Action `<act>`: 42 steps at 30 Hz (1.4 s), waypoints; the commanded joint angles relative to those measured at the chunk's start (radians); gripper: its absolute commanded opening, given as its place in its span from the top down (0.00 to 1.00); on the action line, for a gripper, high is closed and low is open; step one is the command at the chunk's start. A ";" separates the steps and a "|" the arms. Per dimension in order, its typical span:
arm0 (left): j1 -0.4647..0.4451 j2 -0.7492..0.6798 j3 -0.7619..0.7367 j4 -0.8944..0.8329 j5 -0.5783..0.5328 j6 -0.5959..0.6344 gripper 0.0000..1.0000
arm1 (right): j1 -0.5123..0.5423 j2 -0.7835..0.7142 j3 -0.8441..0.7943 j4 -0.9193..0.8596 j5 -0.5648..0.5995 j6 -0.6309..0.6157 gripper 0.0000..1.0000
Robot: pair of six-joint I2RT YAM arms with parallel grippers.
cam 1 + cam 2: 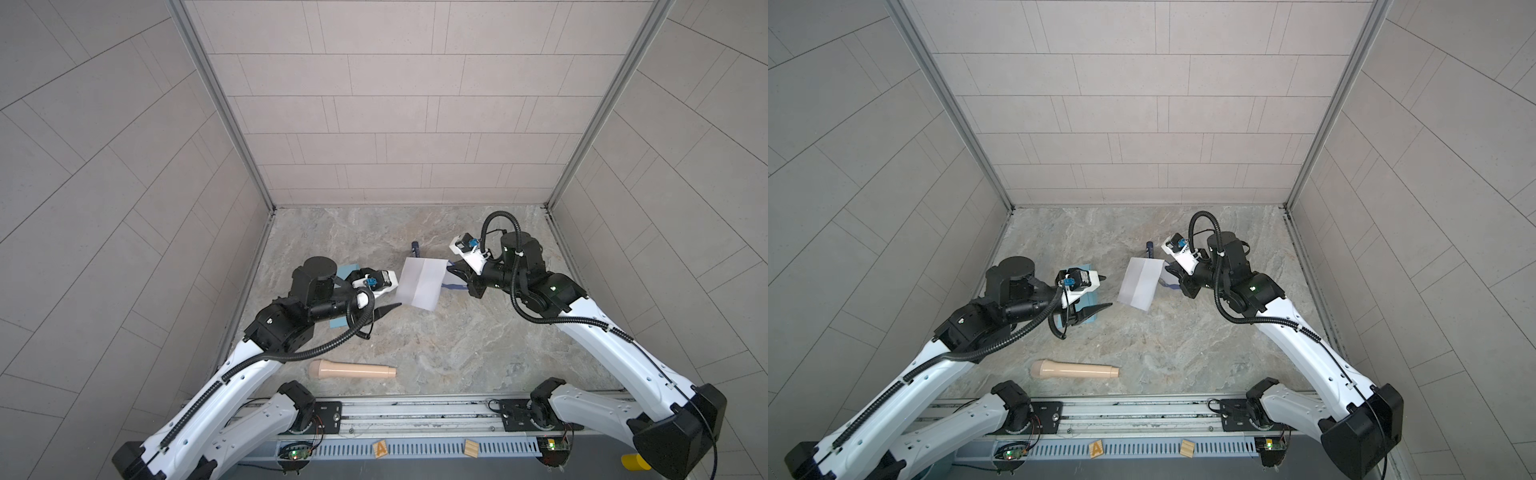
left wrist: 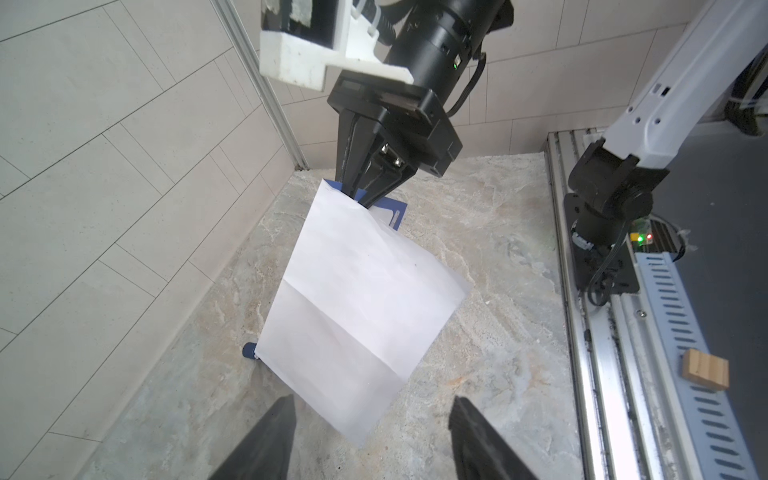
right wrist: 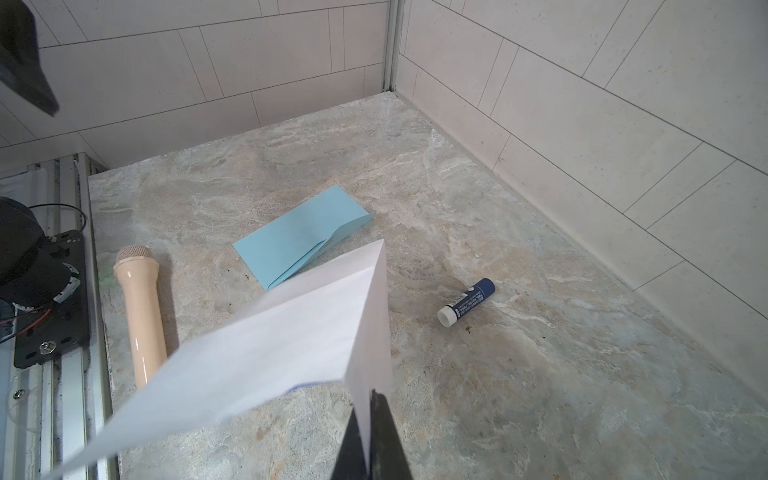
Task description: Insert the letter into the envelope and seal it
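In both top views the right fingers [image 1: 452,271] are pinched shut on one edge of the letter [image 1: 420,283], holding it up above the middle of the counter [image 1: 436,353]. The sheet shows a plain white back with a crease across it, and a strip of dark blue border shows beside the grip. Its long axis runs from the far side of the counter toward the near side, slightly slanted. The left fingers [image 1: 1100,308] stand spread apart and hold nothing, just beside the letter's free edge. The envelope [image 1: 1090,298] lies flat under them, mostly hidden.

In the left wrist view the letter [image 2: 357,299] hangs from the closed right fingers [image 2: 359,193]. Its lowest corner points between the two parted left fingers [image 2: 270,440], without touching them.

In the right wrist view the sheet [image 3: 257,357] is gripped on edge. The light blue envelope [image 3: 299,245] lies beyond it, between a microphone [image 3: 141,316] and a glue stick [image 3: 465,301].
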 commanded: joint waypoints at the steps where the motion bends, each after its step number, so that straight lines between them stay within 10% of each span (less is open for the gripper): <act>1: -0.004 -0.035 0.022 0.007 0.028 -0.011 0.29 | -0.003 -0.012 0.025 -0.022 -0.038 -0.051 1.00; 25: -0.004 0.121 -0.009 0.021 0.072 -0.005 0.29 | 0.108 -0.103 -0.063 0.004 -0.347 -0.177 1.00; 42: -0.005 0.162 -0.031 0.018 0.184 0.007 0.75 | 0.155 -0.101 -0.059 0.011 -0.317 -0.189 1.00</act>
